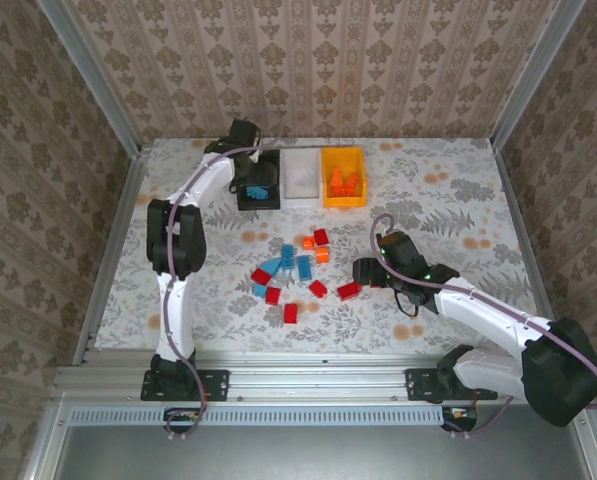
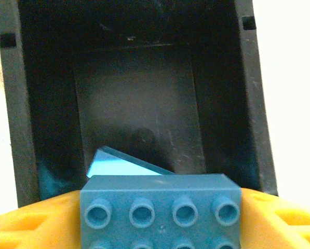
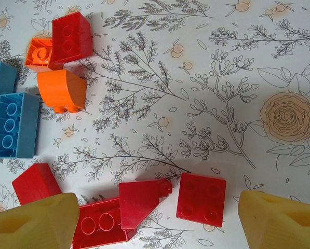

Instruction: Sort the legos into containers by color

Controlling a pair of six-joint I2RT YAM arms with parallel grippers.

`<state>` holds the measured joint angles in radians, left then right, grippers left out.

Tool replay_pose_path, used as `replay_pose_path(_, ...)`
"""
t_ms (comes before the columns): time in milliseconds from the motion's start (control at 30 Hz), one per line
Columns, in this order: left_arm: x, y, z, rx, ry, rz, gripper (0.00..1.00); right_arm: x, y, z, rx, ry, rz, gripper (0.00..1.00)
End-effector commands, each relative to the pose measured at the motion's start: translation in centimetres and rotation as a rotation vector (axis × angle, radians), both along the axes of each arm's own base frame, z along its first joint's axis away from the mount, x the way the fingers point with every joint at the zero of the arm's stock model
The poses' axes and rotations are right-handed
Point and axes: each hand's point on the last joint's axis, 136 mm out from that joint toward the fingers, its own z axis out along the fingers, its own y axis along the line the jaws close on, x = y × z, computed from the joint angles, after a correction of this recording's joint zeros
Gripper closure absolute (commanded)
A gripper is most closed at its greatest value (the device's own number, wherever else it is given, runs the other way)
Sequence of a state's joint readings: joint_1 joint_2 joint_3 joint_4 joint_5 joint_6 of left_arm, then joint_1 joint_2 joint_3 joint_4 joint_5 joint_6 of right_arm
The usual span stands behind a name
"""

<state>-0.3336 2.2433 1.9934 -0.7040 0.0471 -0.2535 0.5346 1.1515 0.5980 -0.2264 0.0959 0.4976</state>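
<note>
Drop-off step: the left gripper (image 1: 254,186) hangs over the black bin (image 2: 19,129), jaws pinching 1 light blue brick (image 2: 160,199) (a blue piece (image 2: 118,167) lies inside). Next, I think, it must release. The right gripper (image 3: 155,220), jaws spread, hovers over a square red brick (image 3: 201,199) on the worktop (image 3: 238,78).

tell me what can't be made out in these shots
Left wrist view: light blue studded plastic brick cut off by the bottom edge; grip on it unclear.
Top view: black rectangular plastic bin interior hidden by the left claw.
Top view: white translucent plastic bin contents washed out, too small.
</note>
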Motion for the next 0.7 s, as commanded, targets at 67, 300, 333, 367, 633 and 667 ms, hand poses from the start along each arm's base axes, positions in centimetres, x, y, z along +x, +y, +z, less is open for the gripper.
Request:
replay_pose_path(67, -1.5, -0.9, 4.0, -0.061, -0.017, -0.018, 0.09, 0.2, 0.3, 0.4, 0.008, 0.004, 0.010, 0.17)
replay_pose_path(300, -5.9, -2.2, 8.7, -0.154, -0.071, -0.059, 0.00, 0.5, 0.3, 1.4, 0.008, -0.017, 0.005, 0.18)
replay_pose_path(333, -7.0, -2.3, 8.8, -0.161, -0.078, -0.062, 0.00, 0.5, 0.2, 1.6, 0.010, -0.022, 0.002, 0.18)
replay_pose_path(367, -8.6, -2.5, 8.6, -0.167, -0.079, -0.076, 0.00, 0.3, 0.1, 1.7, 0.012, -0.025, -0.001, 0.18)
replay_pose_path(633, -19.9, -4.1, 1.1, -0.115, 0.013, -0.172, 0.05, -0.6, -0.6, 0.9, 0.009, -0.010, -0.015, 0.18)
replay_pose_path(667, -20.4, -4.6, 0.3, -0.118, 0.029, -0.186, 0.06, -0.6, -0.5, 0.8, 0.010, -0.008, -0.016, 0.18)
